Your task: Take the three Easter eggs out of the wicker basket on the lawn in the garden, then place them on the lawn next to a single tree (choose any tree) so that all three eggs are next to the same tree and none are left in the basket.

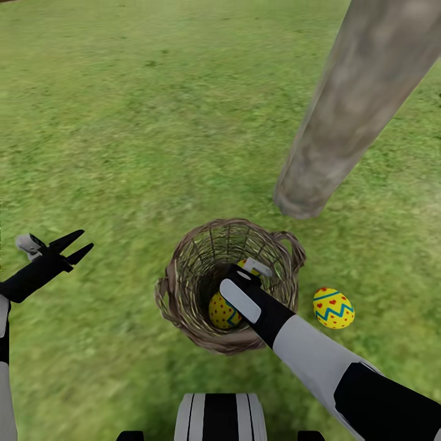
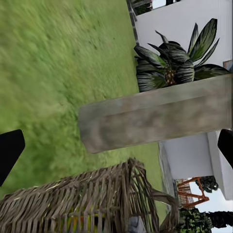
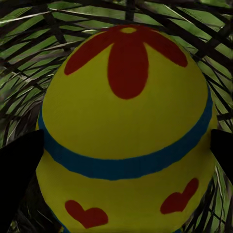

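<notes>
Inside the round woven-twig wicker basket (image 1: 184,300), the right gripper (image 3: 121,150) straddles an upright yellow flower-painted egg (image 3: 127,131), jaws open either side, not visibly clamped.

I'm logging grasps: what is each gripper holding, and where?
Left gripper: open, holding nothing. Right gripper: inside the basket, its fingers flanking an egg at its sides; a closed grip cannot be told.
</notes>
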Motion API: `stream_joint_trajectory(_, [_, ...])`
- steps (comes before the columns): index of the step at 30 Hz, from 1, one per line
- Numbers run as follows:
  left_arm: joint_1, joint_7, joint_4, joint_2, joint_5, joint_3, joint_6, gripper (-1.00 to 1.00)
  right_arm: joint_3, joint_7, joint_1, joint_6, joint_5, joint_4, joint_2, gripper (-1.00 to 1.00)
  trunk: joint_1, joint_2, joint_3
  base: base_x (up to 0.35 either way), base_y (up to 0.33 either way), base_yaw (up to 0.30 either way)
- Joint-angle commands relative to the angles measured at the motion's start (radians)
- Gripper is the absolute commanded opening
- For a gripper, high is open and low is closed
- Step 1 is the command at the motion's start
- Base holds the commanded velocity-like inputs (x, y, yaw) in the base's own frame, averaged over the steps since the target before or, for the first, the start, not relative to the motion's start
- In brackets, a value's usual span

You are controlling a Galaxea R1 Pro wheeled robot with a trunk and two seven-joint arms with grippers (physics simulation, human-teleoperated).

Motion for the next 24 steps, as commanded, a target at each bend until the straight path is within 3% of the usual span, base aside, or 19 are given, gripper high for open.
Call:
stream_joint_trajectory(1, [0.000,-0.003,0.000,0.000,-0.001,0.001,0.004,1.00,0.003,-0.004,-0.001,-0.001,-0.003,-0.003,0.000,-1.00,-0.001,0.000,0.003,0.000,0.000,0.000])
stream_joint_trajectory(10, [0.000,-0.003,0.000,-0.001,-0.001,0.001,0.004,1.00,0.002,-0.004,-0.001,-0.001,-0.005,-0.012,0.000,-1.00,-0.001,0.000,0.003,0.000,0.000,0.000])
stream_joint_trajectory(17, [0.000,-0.003,0.000,-0.014,-0.002,0.001,0.004,1.00,0.001,-0.018,0.004,0.001,-0.009,-0.090,0.000,-1.00,-0.001,0.000,0.003,0.000,0.000,0.000])
stream_joint_trajectory(20, [0.000,-0.003,0.000,-0.014,-0.002,0.001,0.004,1.00,0.001,-0.020,0.004,0.001,-0.038,-0.095,0.000,-1.00,-0.001,0.000,0.011,0.000,0.000,0.000])
stream_joint_trajectory(24, [0.000,-0.003,0.000,-0.014,-0.002,0.001,0.004,1.00,0.001,-0.020,0.004,0.001,-0.046,-0.101,0.000,-1.00,-0.002,0.001,0.015,0.000,0.000,0.000])
